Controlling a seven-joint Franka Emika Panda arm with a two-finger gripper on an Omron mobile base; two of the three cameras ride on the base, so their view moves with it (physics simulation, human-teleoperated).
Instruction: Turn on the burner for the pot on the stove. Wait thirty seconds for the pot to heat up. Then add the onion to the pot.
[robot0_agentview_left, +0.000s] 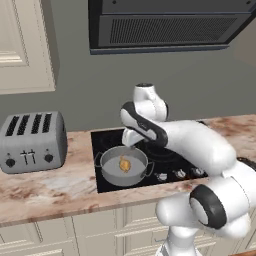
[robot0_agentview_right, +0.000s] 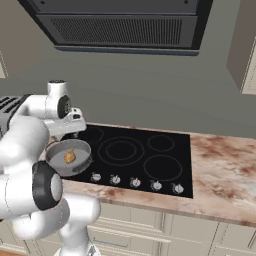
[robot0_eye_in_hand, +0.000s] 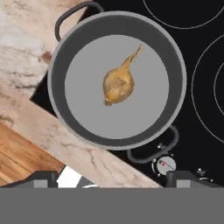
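Observation:
The grey pot (robot0_eye_in_hand: 87, 114) stands on the front-left ring of the black stove (robot0_eye_in_hand: 205, 26). On the pot's floor lies the yellow-brown onion (robot0_eye_in_hand: 118, 84), on its side and free of the fingers. My gripper (robot0_eye_in_hand: 116, 178) hovers straight above the pot, open, its two dark tips far apart with nothing between them. From the base, the pot (robot0_agentview_left: 114, 179) with the onion (robot0_agentview_left: 125, 164) sits just under the gripper (robot0_agentview_left: 131, 142). From the other side I see the pot (robot0_agentview_right: 86, 151), the onion (robot0_agentview_right: 69, 157), the gripper (robot0_agentview_right: 70, 136) and the stove (robot0_agentview_right: 145, 150).
A row of silver knobs (robot0_agentview_right: 135, 182) runs along the stove's front edge; one knob (robot0_eye_in_hand: 165, 165) close to the pot's handle has a red mark. A silver toaster (robot0_agentview_left: 34, 142) stands on the marble counter (robot0_agentview_left: 45, 190) to the left. The range hood (robot0_agentview_left: 170, 25) hangs overhead.

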